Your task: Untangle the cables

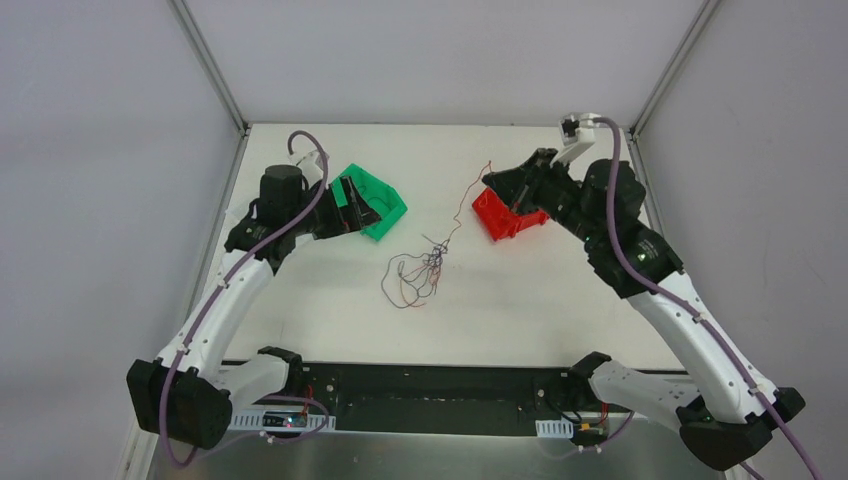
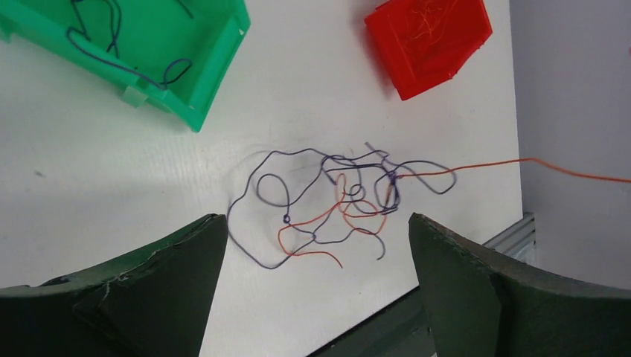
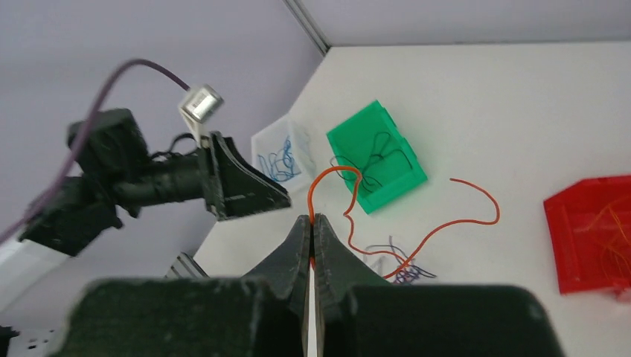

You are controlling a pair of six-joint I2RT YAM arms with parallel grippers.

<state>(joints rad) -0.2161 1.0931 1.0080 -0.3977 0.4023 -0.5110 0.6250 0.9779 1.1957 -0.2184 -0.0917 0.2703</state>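
Note:
The cables lie as a small tangle (image 1: 420, 270) of red and dark blue strands mid-table, also seen in the left wrist view (image 2: 335, 201). My left gripper (image 2: 316, 217) hangs open next to the green bin (image 1: 388, 198), with nothing between its fingers (image 2: 171, 275). My right gripper (image 3: 312, 220) is shut on one red cable (image 3: 446, 223), which is lifted and loops back down into the tangle (image 3: 405, 271). In the top view the right gripper (image 1: 490, 178) sits by the red bin (image 1: 505, 218).
The green bin (image 2: 216, 74) holds dark blue strands and the red bin (image 2: 428, 41) holds red ones. A small clear bin (image 3: 281, 152) with blue strands stands to the left of the green bin (image 3: 376, 160). A black rail (image 1: 430, 395) runs along the table's near edge.

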